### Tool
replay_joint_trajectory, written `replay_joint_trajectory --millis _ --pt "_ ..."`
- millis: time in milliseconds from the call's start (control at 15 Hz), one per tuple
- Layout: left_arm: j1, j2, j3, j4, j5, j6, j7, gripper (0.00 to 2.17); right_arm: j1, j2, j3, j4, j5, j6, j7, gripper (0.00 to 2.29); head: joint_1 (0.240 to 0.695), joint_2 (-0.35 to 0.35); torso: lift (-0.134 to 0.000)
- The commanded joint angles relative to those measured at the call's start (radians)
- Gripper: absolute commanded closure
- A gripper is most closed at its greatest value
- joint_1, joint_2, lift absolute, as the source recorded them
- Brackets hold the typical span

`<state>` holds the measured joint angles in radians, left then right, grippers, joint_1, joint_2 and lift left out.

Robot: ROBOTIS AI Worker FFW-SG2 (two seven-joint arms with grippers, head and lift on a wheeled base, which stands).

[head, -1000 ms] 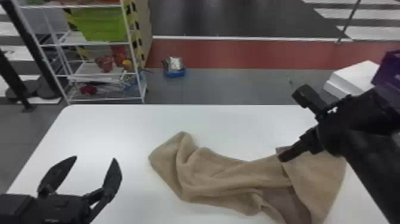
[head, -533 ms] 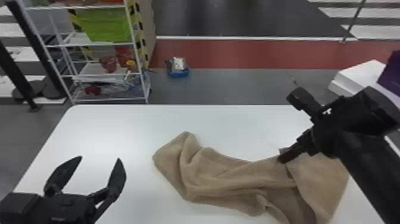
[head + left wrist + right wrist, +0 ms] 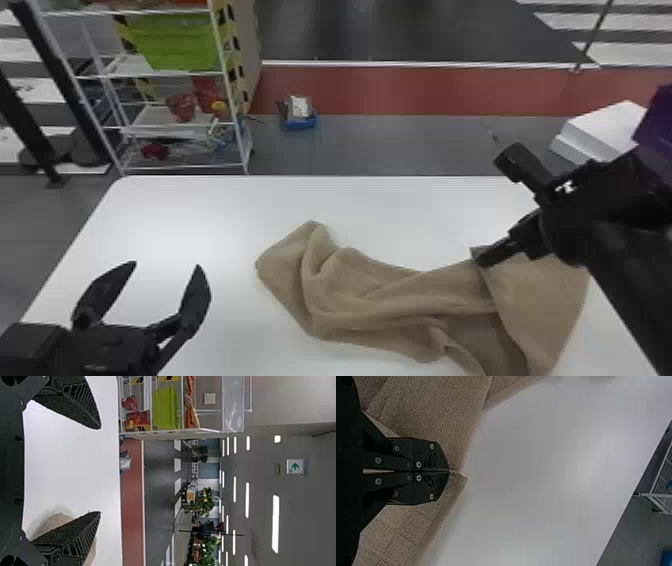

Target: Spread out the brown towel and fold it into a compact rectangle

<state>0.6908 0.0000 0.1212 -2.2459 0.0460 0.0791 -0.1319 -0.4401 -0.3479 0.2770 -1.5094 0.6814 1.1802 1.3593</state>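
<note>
The brown towel [image 3: 380,300] lies on the white desk [image 3: 200,215] to the right of the left hand [image 3: 166,265], well apart from it, with its long axis running mostly from left to right and its right part slanting back toward the robot. The left hand is nearer the towel's bunched left end; its two fingers stand wide apart with nothing between them. The right hand [image 3: 477,261] is already at the far edge, toward the right end, its fingers pressed together on a pinch of cloth, and a small corner pokes out past the tips. So the coming move probably turns on the pinch at the right: the right hand would draw that corner rightward to open the folded flap, while the left hand stays put. Tugging from the right alone would likely open the right flap and leave the left end in place. The towel looks soft and thick, rumpled into long ridges through its middle, with a broader, smoother flap at the right and a darker, shaded fold beside it. Close up, one part shows plain pile and another a pattern of raised squares. It seems early in the spreading, and no folding appears done.
</note>
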Motion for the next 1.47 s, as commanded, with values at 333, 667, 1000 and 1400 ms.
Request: replay_joint_trajectory --millis 333,667,1000,1400 --pt "0.003 -0.003 -0.005 -0.001 -0.002 0.0 -0.002 0.12 0.121 -0.051 -0.432 -0.35 -0.413 0.111 0.004 1.29 0.695 -0.026 -0.124" --pt "0.004 -0.003 -0.005 -0.001 -0.008 0.0 -0.034 0.12 0.181 -0.066 -0.756 -0.468 -0.677 0.163 -0.034 1.29 0.695 -0.089 -0.124" --pt "-0.014 -0.003 -0.002 0.025 -0.003 -0.006 -0.037 0.12 0.57 -0.085 -0.877 -0.7 -0.669 -0.162 0.003 1.29 0.695 -0.149 -0.124" --pt "-0.054 -0.003 0.002 0.081 0.012 -0.006 -0.049 0.12 0.776 -0.171 -0.881 -0.577 -0.431 -0.589 0.008 1.29 0.695 -0.219 -0.124"
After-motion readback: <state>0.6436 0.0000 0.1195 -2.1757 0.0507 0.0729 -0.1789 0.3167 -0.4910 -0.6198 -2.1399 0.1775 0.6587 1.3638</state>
